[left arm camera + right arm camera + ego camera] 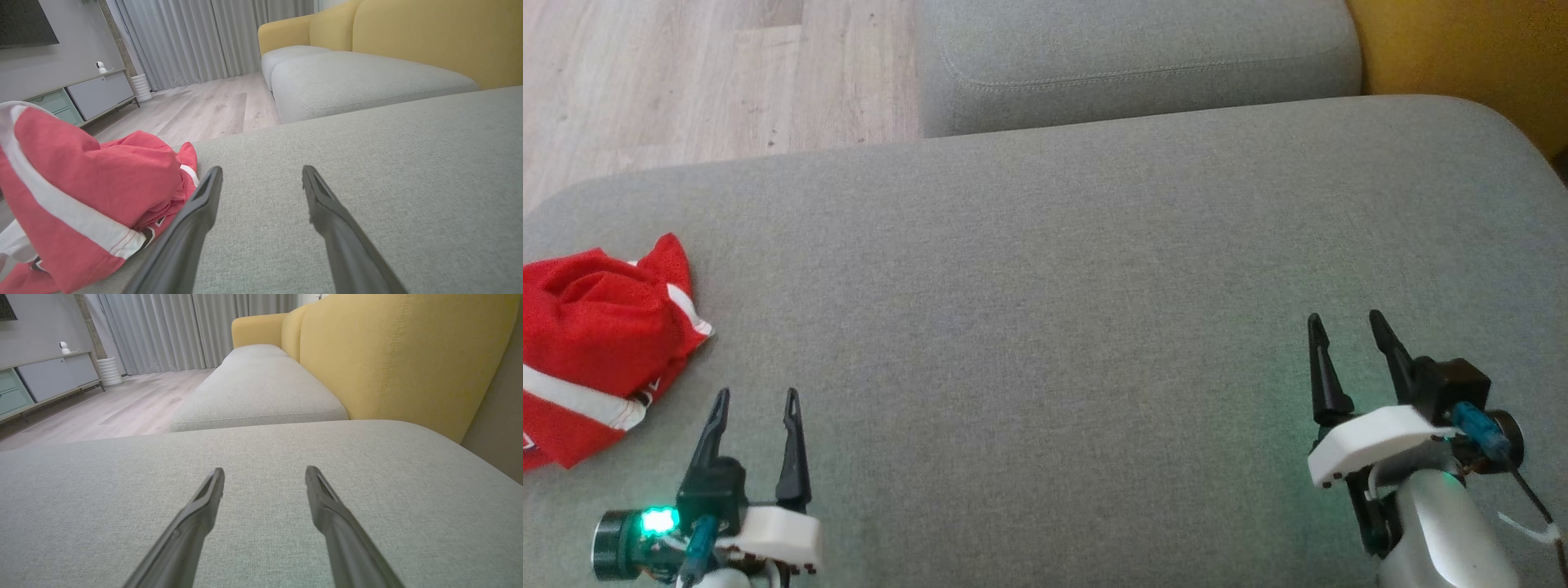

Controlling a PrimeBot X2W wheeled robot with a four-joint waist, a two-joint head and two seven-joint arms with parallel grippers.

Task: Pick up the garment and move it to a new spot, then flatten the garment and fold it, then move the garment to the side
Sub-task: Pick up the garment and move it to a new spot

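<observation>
Crumpled at the frame's left edge, the red garment [596, 343] awaits pickup, so the left gripper [756, 394] and right gripper [1343, 317] gape wide, empty.

Broad grey seat cushion [1094, 269], foreground; a second grey cushion [1135, 57] abuts its far edge. A yellow backrest [388, 355] rises along the right edge of both. Pale wood floor [204, 106] leads to grey curtains [196, 36], a low cabinet [94, 94] bearing a small white camera [100, 66], and a white ribbed cylinder [143, 87] beside it.
</observation>
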